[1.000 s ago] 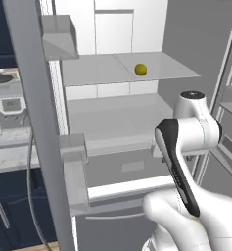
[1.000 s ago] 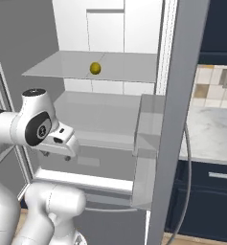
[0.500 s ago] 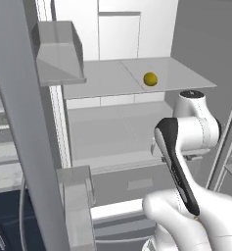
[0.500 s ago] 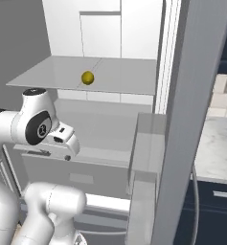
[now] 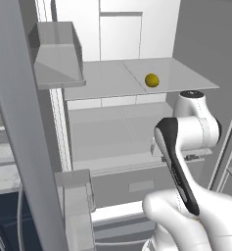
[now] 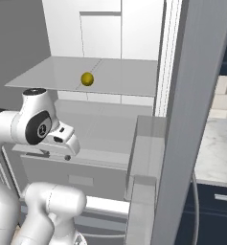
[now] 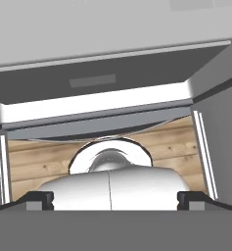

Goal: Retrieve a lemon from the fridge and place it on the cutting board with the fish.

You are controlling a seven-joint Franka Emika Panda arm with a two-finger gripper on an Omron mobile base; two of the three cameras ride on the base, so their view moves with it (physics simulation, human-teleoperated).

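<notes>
Lemon (image 5: 151, 80) resting on the upper grey shelf (image 5: 112, 77) inside the open fridge (image 6: 129, 43). Well above the fingers (image 7: 41, 197), those spread wide apart, holding nothing, pointed down toward the floor.

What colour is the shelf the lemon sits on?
Light grey; the shelf under the lemon shows best in the left base view.

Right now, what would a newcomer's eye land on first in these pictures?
The lemon, a lone yellow spot on a grey shelf inside the open fridge. Next the robot's white arm in the foreground, below that shelf; its open gripper points down toward wooden flooring.
</notes>
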